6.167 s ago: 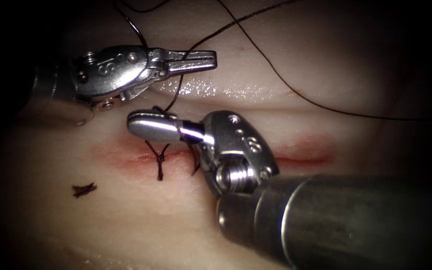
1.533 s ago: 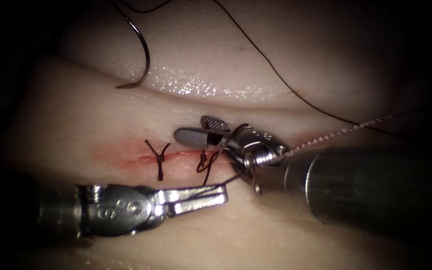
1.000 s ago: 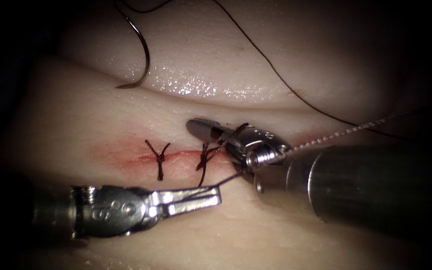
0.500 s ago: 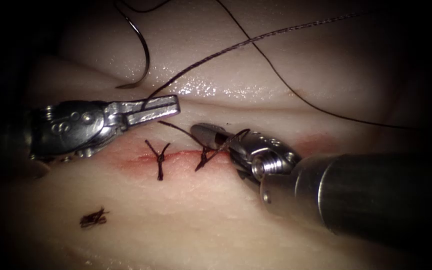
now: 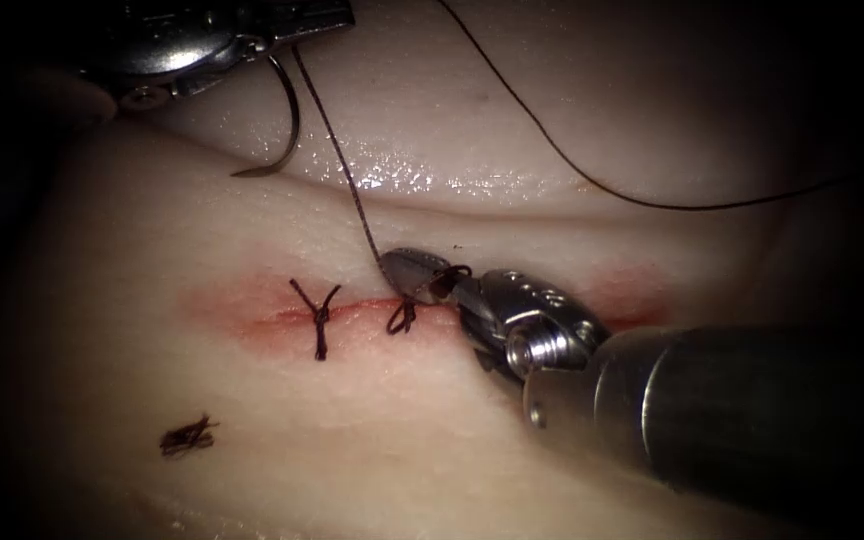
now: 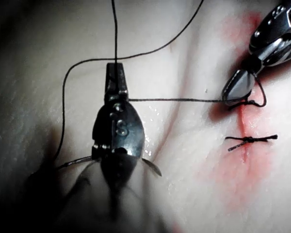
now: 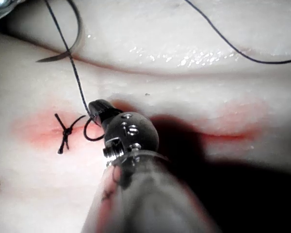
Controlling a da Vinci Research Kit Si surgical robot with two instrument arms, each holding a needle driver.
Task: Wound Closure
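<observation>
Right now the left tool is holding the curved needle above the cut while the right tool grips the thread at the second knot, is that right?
Not quite. In the endoscope view the left tool holds the thread, not the needle, which lies free on the tissue above the cut. The right tool does grip thread at the second knot.

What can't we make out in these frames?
- Left hand, endoscope view: cut off by the frame's edge.
- Needle: upper end hidden behind that tool.
- Right hand at the knot: its grip on the thread is too small to confirm.
</observation>
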